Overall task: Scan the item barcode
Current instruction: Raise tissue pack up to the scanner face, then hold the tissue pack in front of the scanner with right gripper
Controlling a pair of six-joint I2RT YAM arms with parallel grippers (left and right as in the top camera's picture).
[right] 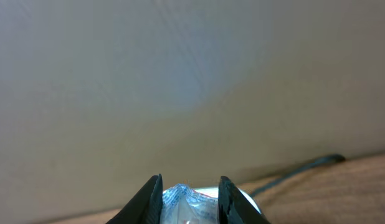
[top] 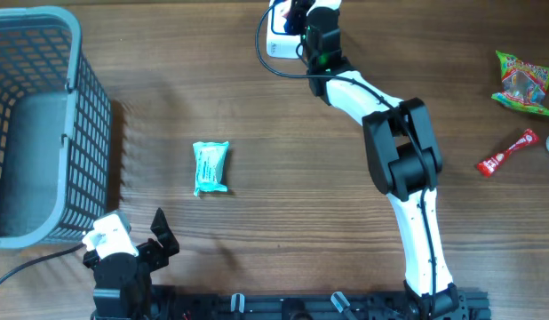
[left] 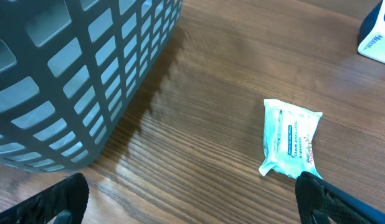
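right claw [right: 189,190]: narrowed onto a small crinkly packet [right: 182,204], clear and whitish with blue print, pinched between both fingers [right: 152,198]. raised at the far edge of the desk [top: 283,160], about midway along it, directly over a white scanner [top: 276,31]. whether packet and scanner touch: cannot tell. beyond the packet in the right wrist view, only a pale blurred wall, then a strip of wood and a dark cable [right: 304,167] low on the right.

left claw [left: 192,205]: spread wide, gripping nothing, raised by the near edge toward the left corner. just beside it, filling the left side of the desk, a grey mesh basket [top: 95,133], upright, its inside not readable from above.

teal wipes pack [top: 210,167]: flat on the wood, left of the desk's middle, between basket and right arm, touching neither. in the left wrist view, just ahead of the right-hand fingertip, white-edged, long side running away from the camera.

along the right edge, well apart from both arms: a green snack bag [top: 523,83] toward the far corner, and nearer, a red stick-shaped wrapper [top: 507,153] lying at a slant. apart from each other.
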